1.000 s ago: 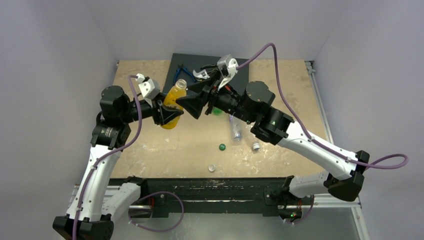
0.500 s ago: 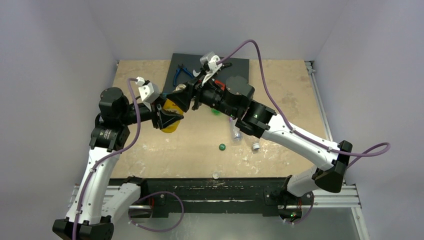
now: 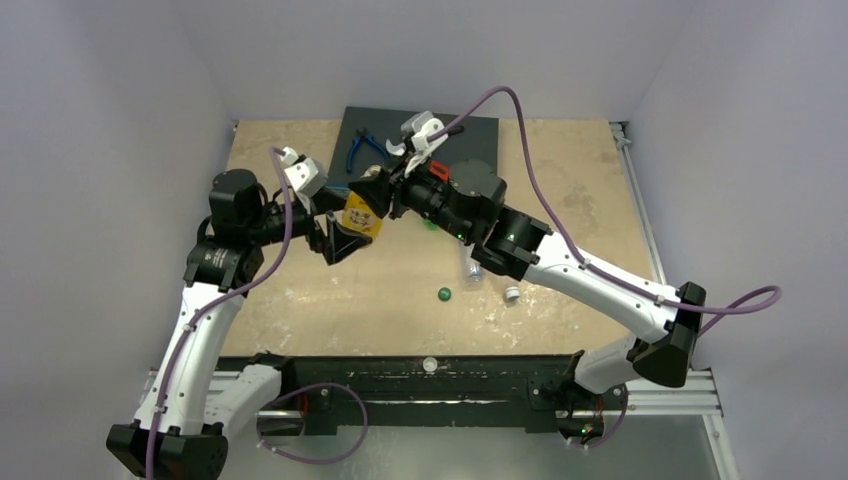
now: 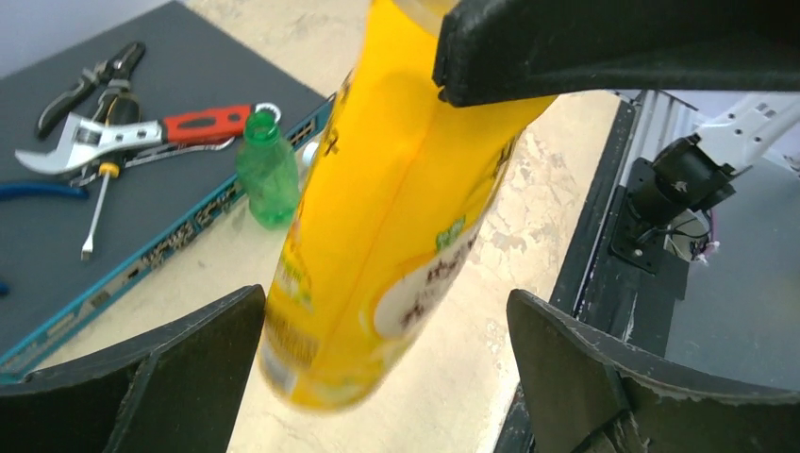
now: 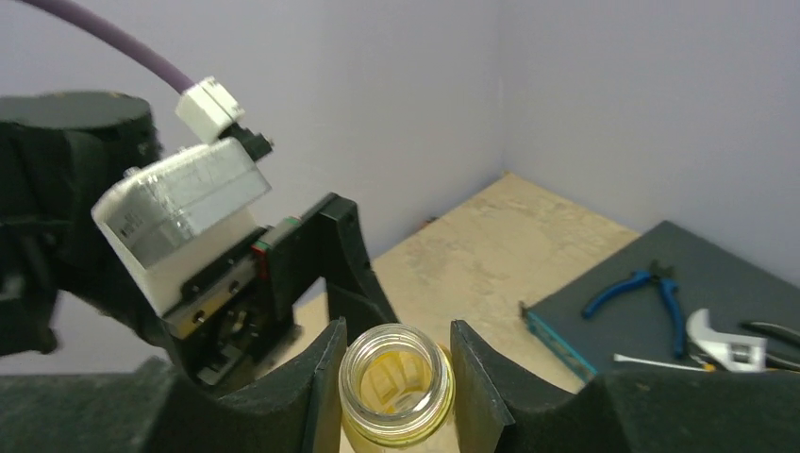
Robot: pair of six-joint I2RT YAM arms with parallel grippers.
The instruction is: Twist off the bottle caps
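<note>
The orange-yellow bottle hangs tilted above the table, its uncapped mouth showing. My right gripper is shut on its neck, seen from above as right gripper. My left gripper stands wide open around the bottle's lower body, with a gap at one finger. A dark green cap and a white cap lie on the table. Another white cap sits at the near black rail. The green bottle stands uncapped beside the mat. A clear bottle lies under the right arm.
A dark tool mat at the back holds blue pliers, a wrench and a screwdriver. The table's black front rail runs along the near edge. Purple walls close in on three sides.
My left gripper opened and let go of the orange-yellow bottle. My right gripper closed on the bottle's neck. A white cap rolled toward the near rail.
</note>
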